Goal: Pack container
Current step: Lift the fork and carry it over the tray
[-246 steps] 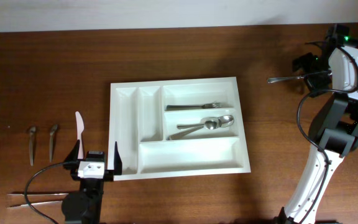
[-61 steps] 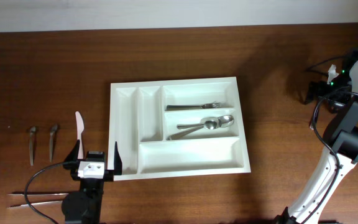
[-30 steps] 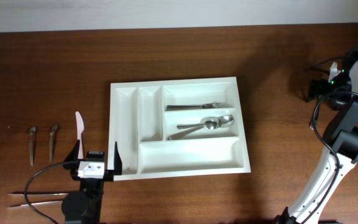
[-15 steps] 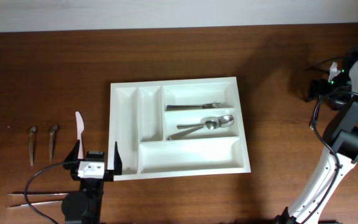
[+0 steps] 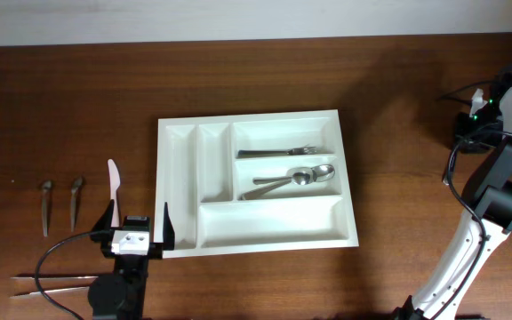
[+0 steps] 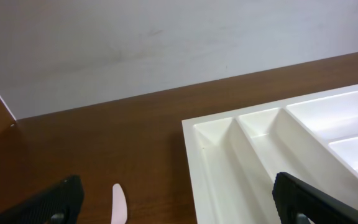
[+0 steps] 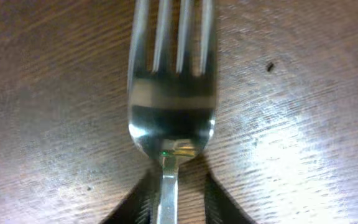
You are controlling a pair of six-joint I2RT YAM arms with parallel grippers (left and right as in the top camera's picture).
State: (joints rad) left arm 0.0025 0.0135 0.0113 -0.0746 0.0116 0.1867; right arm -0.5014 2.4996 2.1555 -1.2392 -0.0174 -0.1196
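Note:
The container (image 5: 349,178) is a white tray with several compartments at the table's middle; its left corner (image 6: 216,162) fills the left wrist view. A steel fork (image 7: 173,93) lies on the wood at the far right, tines pointing away from the camera. My right gripper (image 7: 174,205) is low over it, its dark fingers closing in on both sides of the handle. From overhead the right gripper (image 5: 468,124) hides that fork. My left gripper (image 5: 137,222) rests open beside the tray's front left corner, nothing between its fingers (image 6: 55,202).
One tray compartment holds a fork (image 5: 278,152), the one below it spoons (image 5: 296,178). Left of the tray lie a pale knife (image 5: 113,178), two small spoons (image 5: 45,206) and thin tongs (image 5: 52,283). The pale knife (image 6: 118,205) also shows between the left fingers.
The right gripper's fingers are closing inward around the fork handle; half a second ago they stood wide. The left arm and the tray have not moved.

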